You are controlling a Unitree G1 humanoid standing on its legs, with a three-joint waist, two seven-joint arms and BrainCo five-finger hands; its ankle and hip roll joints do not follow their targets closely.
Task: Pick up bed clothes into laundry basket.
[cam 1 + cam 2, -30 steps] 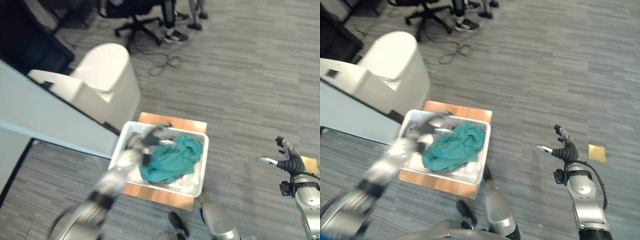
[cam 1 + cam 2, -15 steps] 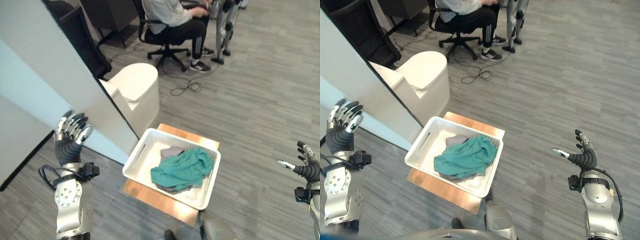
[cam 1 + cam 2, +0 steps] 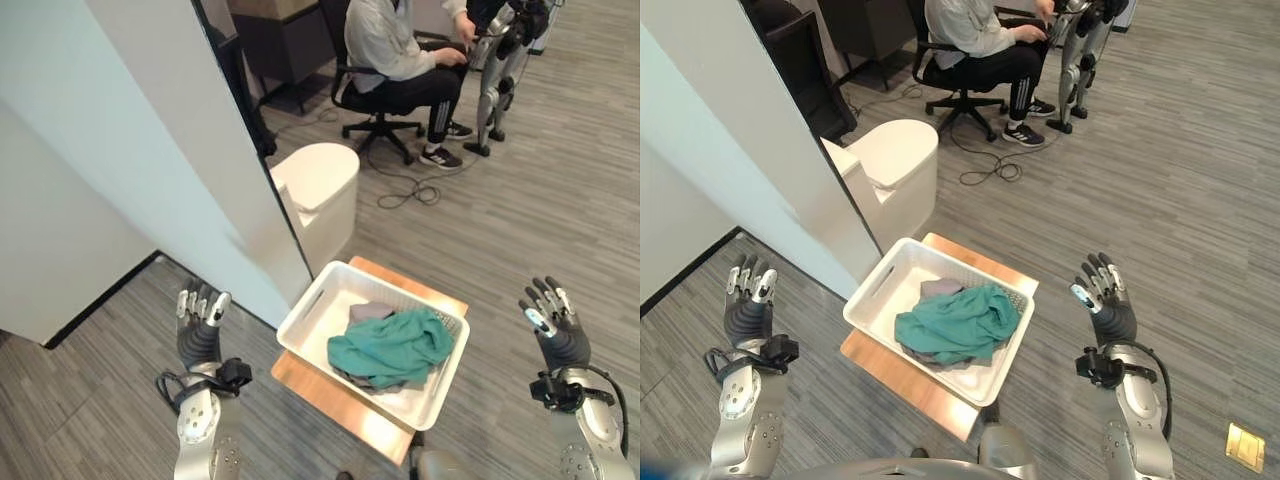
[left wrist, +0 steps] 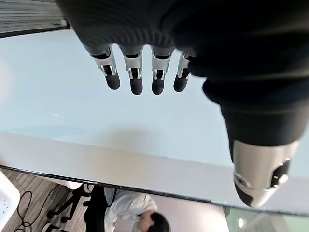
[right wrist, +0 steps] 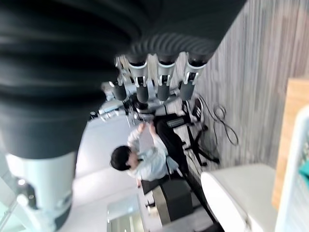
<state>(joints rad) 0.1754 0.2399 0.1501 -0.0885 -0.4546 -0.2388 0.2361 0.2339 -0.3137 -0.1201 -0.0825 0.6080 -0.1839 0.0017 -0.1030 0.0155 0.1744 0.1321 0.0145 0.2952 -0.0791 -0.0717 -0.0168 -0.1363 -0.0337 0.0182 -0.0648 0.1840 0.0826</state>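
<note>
With the teal clothes (image 3: 958, 322) already heaped in the white basket (image 3: 873, 300), the left hand (image 3: 199, 318) and right hand (image 3: 1102, 296) hang raised, straight-fingered and empty, apparently finished.

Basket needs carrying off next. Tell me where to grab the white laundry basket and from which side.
Grip the white laundry basket by the slot handle in its short end wall nearest the left robot hand, coming in from that side. The teal cloth heaps over the middle, and the opposite wall faces the right robot hand.
</note>
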